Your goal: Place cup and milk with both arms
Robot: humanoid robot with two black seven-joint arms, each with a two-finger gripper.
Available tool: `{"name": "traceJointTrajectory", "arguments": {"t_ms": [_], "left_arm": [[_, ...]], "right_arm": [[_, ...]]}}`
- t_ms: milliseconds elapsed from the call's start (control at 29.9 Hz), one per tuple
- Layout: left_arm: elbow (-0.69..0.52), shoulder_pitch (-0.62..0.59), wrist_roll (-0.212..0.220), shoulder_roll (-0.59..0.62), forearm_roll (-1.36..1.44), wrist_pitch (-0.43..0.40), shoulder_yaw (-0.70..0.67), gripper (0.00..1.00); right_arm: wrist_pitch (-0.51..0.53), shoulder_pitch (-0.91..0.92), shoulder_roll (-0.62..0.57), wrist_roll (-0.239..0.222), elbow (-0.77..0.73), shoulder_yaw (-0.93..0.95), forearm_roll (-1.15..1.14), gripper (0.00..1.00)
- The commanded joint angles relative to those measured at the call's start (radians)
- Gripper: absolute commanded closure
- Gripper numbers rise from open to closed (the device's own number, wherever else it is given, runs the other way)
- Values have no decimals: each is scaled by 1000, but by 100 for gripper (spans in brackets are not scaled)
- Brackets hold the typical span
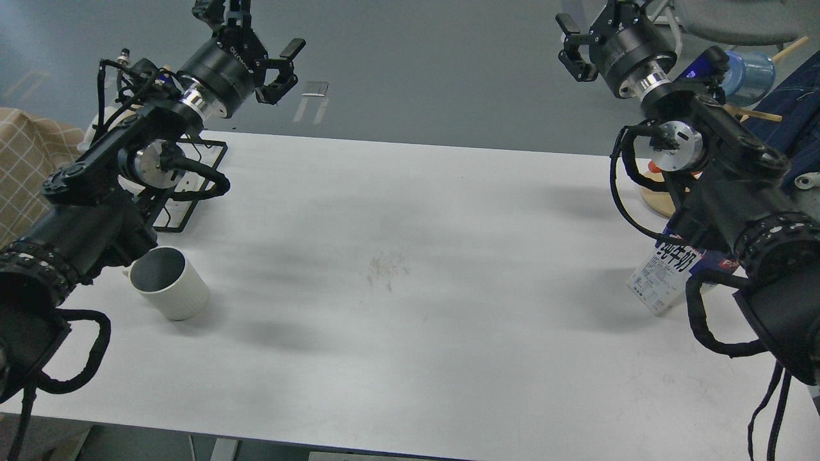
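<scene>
The cup [170, 285], an off-white ribbed mug with a dark grey inside, stands upright near the table's left edge, just right of my left forearm. The milk [666, 275], a blue and white carton with Chinese characters, stands near the right edge; its top is hidden behind my right arm. My left gripper [256, 29] is raised high over the table's far left corner, open and empty, far from the cup. My right gripper [589, 22] is raised beyond the far right edge, open and empty, partly cut off by the frame's top.
A black wire rack [192, 186] lies at the far left of the white table [410, 269]. A round wooden piece [656, 198] sits at the far right, behind my right arm. A blue mug hangs on a wooden stand, and a checked cloth [25, 166] is off the table.
</scene>
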Motion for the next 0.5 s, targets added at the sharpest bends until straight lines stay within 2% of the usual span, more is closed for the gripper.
{"name": "traceJointTrajectory", "arguments": {"t_ms": [0, 67, 201, 268, 335, 401, 435, 468], "left_arm": [[-145, 23, 7, 105, 168, 0, -1, 1], [-253, 40, 14, 189, 258, 0, 9, 1], [-516, 87, 13, 442, 466, 0, 91, 1], [-593, 106, 11, 519, 511, 0, 105, 1], [-746, 158, 8, 657, 573, 0, 117, 1], [-835, 193, 8, 749, 634, 0, 125, 1], [-836, 193, 8, 749, 634, 0, 125, 1], [-874, 208, 7, 802, 689, 0, 130, 1]], "right_arm": [[0, -3, 0, 0, 6, -2, -2, 0], [0, -6, 0, 0, 9, -13, 0, 0], [0, -18, 0, 0, 39, -86, 0, 0], [0, -21, 0, 0, 55, -100, -2, 0], [0, -28, 0, 0, 81, -123, 0, 0], [0, -37, 0, 0, 90, -126, 0, 0], [0, -37, 0, 0, 90, -126, 0, 0], [0, -43, 0, 0, 96, -126, 0, 0]]}}
